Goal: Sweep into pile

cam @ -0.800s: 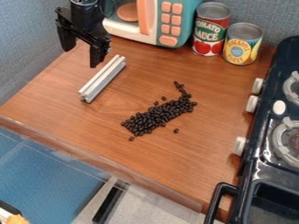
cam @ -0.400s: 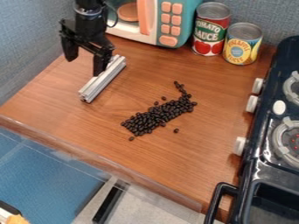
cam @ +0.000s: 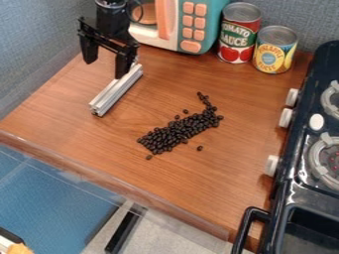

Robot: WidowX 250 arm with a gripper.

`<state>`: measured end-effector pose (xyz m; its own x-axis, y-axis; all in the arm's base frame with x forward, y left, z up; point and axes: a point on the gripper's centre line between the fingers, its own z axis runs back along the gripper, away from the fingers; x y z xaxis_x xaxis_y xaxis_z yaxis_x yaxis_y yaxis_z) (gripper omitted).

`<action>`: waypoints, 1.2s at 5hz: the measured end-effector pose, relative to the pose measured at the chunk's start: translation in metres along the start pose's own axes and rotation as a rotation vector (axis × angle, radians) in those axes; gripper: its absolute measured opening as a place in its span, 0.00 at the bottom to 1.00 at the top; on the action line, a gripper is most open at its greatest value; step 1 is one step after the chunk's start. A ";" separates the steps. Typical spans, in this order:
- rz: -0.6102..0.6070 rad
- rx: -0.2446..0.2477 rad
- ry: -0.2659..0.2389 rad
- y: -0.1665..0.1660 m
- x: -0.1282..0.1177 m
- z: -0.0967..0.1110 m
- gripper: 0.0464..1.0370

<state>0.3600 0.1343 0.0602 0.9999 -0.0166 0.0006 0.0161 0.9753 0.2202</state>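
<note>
Broadly, a smooth wood-grained counter (cam: 66, 111) meets a glossy dark stove (cam: 291, 181) at right. Behind stand a boxy teal toy microwave (cam: 210, 17) and cylindrical metal cans (cam: 238, 34). The black gripper (cam: 104, 69), fingers apart, hangs by a grooved silvery bar (cam: 115, 93), partly hiding its far end. Small oval dark beans (cam: 177, 131) lie mid-counter, loosely heaped. Stove and microwave are cut off.

A brown wooden counter (cam: 73, 114) stretches beneath the open jaws of the gripper (cam: 104, 70). A grooved metal bar (cam: 116, 92) lies slantwise just below them. Dark beans (cam: 175, 134) form a slanting patch farther to their lower right, a thin tail at its top, a few strays around it. A toy microwave (cam: 213, 17) stands to their upper right; beyond it, right of the jaws, are upright red-labelled (cam: 240, 37) and yellow-labelled (cam: 275, 52) cans.
</note>
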 end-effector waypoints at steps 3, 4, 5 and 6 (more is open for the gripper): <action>-0.024 -0.019 0.041 0.001 -0.008 -0.014 0.97; -0.020 -0.038 0.029 -0.002 -0.007 -0.016 0.97; -0.008 -0.081 0.027 -0.004 -0.009 -0.017 0.97; -0.013 -0.106 0.020 -0.008 -0.008 -0.018 0.97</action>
<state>0.3516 0.1308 0.0409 0.9994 -0.0255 -0.0217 0.0279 0.9929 0.1159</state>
